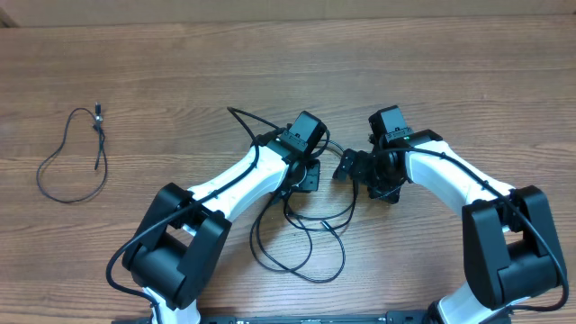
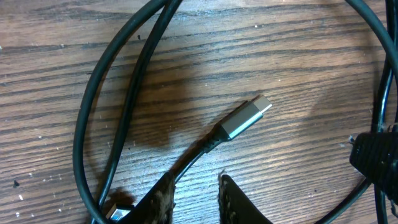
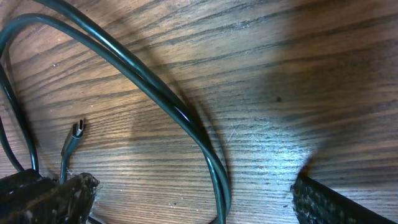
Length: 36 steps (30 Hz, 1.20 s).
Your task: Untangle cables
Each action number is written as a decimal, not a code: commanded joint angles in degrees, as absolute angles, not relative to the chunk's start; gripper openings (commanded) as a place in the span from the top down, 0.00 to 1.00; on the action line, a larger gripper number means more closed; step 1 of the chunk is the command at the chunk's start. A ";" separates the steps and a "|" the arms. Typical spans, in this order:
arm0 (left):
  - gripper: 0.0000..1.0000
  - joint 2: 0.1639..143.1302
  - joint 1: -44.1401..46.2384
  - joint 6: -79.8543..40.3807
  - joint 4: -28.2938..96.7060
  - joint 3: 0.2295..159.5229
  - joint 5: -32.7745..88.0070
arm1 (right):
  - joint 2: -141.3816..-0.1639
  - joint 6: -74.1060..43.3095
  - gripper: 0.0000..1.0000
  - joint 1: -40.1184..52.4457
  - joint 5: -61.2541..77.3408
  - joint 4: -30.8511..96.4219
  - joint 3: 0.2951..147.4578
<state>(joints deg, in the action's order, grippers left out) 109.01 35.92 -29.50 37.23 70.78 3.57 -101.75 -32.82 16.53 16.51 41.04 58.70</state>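
Thin black cables (image 1: 301, 229) lie in tangled loops on the wooden table, between and in front of my two grippers. My left gripper (image 1: 310, 175) hovers over the tangle's top. In the left wrist view a grey-sleeved plug (image 2: 245, 118) lies flat, and its cord runs down beside the left finger (image 2: 163, 199). The left gripper (image 2: 196, 200) is narrowly open, with bare wood in the gap. My right gripper (image 1: 349, 167) is wide open (image 3: 196, 198) low over two side-by-side strands (image 3: 214, 168). A small plug (image 3: 78, 129) lies by its left finger (image 3: 62, 199).
A separate thin black cable (image 1: 70, 166) lies in a loose loop at the table's far left, plug end (image 1: 97, 114) up. A silver plug with a blue insert (image 2: 115, 213) sits left of my left fingers. A ribbed black part (image 2: 376, 155) shows at the left wrist view's right edge.
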 commanded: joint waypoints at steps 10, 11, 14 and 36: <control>0.94 109.38 36.14 -29.39 37.19 70.11 2.33 | -102.35 -32.99 0.00 16.82 16.51 40.34 56.99; 0.96 109.38 36.14 -29.39 37.19 70.13 2.33 | -102.35 -32.99 0.00 16.82 16.51 40.36 56.99; 0.96 109.38 36.14 -29.39 37.19 70.11 2.33 | -102.35 -32.99 0.00 16.82 16.51 40.34 56.99; 0.01 109.38 36.14 -29.39 37.17 70.11 2.31 | -102.35 -32.99 0.00 16.82 16.51 40.34 56.99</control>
